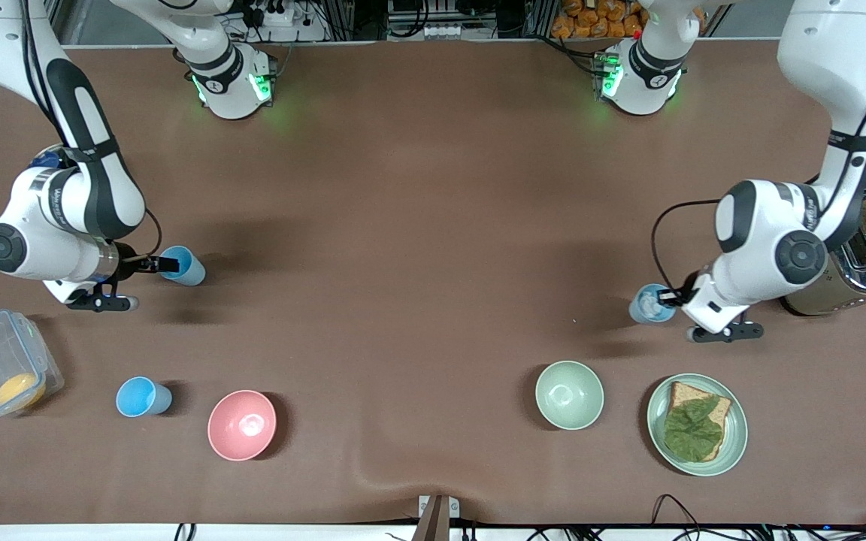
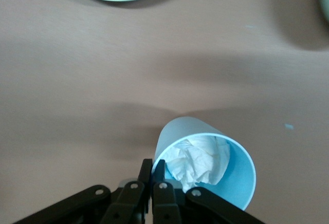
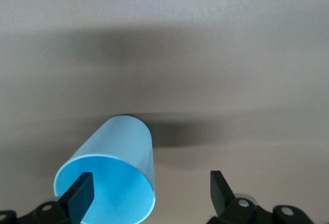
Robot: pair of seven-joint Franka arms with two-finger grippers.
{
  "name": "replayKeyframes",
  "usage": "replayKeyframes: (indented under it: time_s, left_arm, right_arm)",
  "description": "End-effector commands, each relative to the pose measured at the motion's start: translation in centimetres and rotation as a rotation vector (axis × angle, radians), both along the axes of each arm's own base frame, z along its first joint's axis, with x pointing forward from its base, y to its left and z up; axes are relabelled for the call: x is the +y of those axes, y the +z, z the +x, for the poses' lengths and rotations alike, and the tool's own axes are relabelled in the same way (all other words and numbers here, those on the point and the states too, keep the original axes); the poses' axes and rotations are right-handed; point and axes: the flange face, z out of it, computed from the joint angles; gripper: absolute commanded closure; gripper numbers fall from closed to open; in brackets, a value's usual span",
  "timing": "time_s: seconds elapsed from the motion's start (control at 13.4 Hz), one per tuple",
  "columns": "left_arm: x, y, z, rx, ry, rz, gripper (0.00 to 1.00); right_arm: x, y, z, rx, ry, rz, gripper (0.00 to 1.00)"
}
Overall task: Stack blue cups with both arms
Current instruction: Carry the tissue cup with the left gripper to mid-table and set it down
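Brown table [image 1: 433, 225], toaster [image 1: 854, 278], two bowls

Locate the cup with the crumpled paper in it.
The cup with the paper is at the left arm's end of the table, its rim pinched by the left hand, beside the toaster and farther from the front camera than the green bowl.

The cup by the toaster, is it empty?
No. The cup pinched by the left tool has crumpled white paper inside.
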Motion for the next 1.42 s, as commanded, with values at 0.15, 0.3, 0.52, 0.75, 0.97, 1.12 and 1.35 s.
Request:
replayKeyframes:
  time_s: [0.15, 0.3, 0.52, 0.75, 0.97, 1.12, 1.35]
  left_arm:
    - [-11.0, 3.5, -2.9, 0.014, 0.117, -0.019, 1.0]
    - [-17.4, 4.5, -4.8, 0.018, 0.173, -0.039, 1.0]
    - [-27.6, 4.3, -8.8, 0.023, 0.263, -0.044, 1.0]
    - [-34.6, 2.0, -12.2, 0.024, 0.349, -0.059, 1.0]
    - [-39.0, -2.1, -16.0, -0.025, 0.357, -0.005, 1.0]
    - [-40.9, -4.0, -16.2, -0.055, 0.389, -0.004, 1.0]
    - [-43.4, -5.4, -17.2, -0.052, 0.421, -0.006, 1.0]
  right_arm:
    - [0.2, -0.3, -0.5, -0.001, -0.008, -0.005, 1.0]
    - [0.0, -0.5, -0.6, 0.0, -0.012, -0.004, 1.0]
    - [0.5, -0.7, -0.7, -0.001, 0.0, -0.004, 1.0]
    - [0.6, 0.9, 0.1, -0.026, 0.01, -0.01, 1.0]
    - [0.9, 2.5, 0.5, -0.017, 0.008, -0.009, 1.0]
    - [0.9, 4.1, 0.9, -0.02, -0.011, -0.013, 1.0]
    - [1.5, 5.5, 0.8, -0.015, -0.07, -0.03, 1.0]
